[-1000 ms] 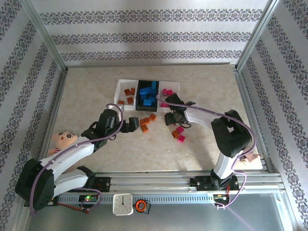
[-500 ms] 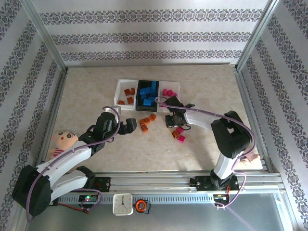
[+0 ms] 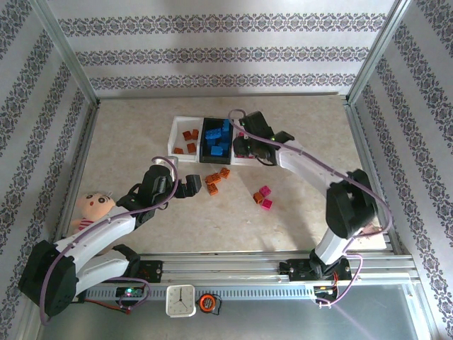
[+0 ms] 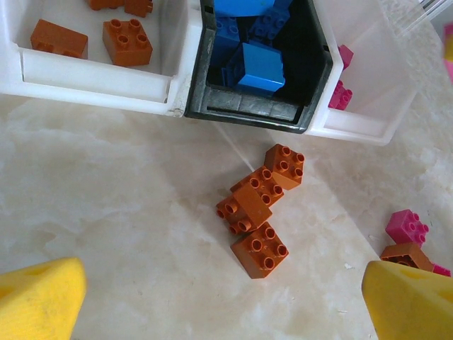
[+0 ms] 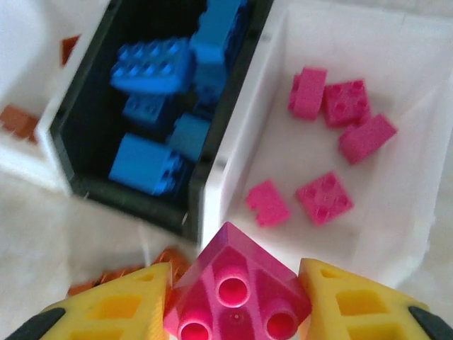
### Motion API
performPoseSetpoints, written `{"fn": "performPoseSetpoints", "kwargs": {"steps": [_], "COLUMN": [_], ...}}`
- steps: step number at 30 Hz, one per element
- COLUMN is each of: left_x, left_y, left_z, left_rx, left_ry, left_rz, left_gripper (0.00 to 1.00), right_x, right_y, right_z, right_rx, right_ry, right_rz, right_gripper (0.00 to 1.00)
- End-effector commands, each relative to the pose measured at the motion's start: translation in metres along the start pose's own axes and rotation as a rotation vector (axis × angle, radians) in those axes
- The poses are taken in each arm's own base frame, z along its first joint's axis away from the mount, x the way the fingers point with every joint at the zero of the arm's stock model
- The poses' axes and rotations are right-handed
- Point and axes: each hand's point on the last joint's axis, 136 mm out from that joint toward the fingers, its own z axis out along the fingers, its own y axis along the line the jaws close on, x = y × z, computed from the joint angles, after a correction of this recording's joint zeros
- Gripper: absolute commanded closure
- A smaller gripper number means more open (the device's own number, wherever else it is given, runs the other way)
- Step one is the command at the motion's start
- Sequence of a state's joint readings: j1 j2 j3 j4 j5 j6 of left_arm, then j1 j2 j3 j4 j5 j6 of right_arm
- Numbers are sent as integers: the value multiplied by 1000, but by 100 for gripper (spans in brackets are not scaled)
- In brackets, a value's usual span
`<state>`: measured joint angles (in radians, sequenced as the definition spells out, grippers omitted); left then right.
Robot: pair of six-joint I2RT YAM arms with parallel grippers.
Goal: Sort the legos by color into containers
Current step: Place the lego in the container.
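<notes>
1. The right gripper (image 5: pixel 233 312) has its yellow fingers (image 5: pixel 117 308) clamped on a pink brick (image 5: pixel 237 280), whose studs face the wrist camera.
2. In the right wrist view the held brick hangs at the near end of the wall between two bins. The right white bin (image 5: pixel 396 191) opens toward 1 o'clock of it, with five pink bricks (image 5: pixel 322 198) lying loose on its floor.
3. The black bin (image 4: pixel 244 113) lies at 11 o'clock of the held brick and holds a heap of blue bricks (image 4: pixel 260 67).
4. The left white bin (image 4: pixel 92 74) touches the black bin at its 9 o'clock side and holds several orange-brown bricks (image 4: pixel 127 42).
5. The left gripper (image 4: pixel 223 304) has its jaws wide apart with nothing between them. It hovers over the table (image 3: pixel 141 142) at about 7 o'clock of the black bin.
6. A cluster of orange bricks (image 4: pixel 258 205) lies on the table at 6 o'clock of the black bin, the bricks touching one another, at 3 o'clock of the left gripper's open fingers.
7. Two loose pink bricks (image 3: pixel 266 198) and one orange brick (image 3: pixel 258 197) lie together at 4 o'clock of that cluster, apart from the bins.
8. A doll (image 3: pixel 92 207) lies at the table's 8 o'clock edge, beside the left arm.
</notes>
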<state>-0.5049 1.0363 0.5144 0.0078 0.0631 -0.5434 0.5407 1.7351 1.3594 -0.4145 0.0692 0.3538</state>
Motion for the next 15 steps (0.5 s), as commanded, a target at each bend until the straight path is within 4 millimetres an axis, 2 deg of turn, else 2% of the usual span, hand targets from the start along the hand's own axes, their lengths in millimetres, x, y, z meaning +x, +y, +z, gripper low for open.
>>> {"fn": "performPoseSetpoints", "kwargs": {"steps": [1, 6, 11, 15], "left_x": [5, 9, 9, 6], "left_y": [1, 3, 4, 3], "left_z": [0, 0, 0, -1], "left_rx": [-4, 2, 1, 0], "left_ry": [7, 9, 6, -5], "left_rz": [-2, -18, -19, -14], "left_gripper": [0, 0, 0, 0], "right_x": [-7, -17, -26, -32], "right_y": [-23, -42, -42, -40], "right_z": [30, 55, 64, 56], "right_rx": [117, 215, 214, 199], "right_ry": [33, 49, 35, 18], "right_rz": [-12, 34, 52, 57], "right_gripper": [73, 71, 56, 39]}}
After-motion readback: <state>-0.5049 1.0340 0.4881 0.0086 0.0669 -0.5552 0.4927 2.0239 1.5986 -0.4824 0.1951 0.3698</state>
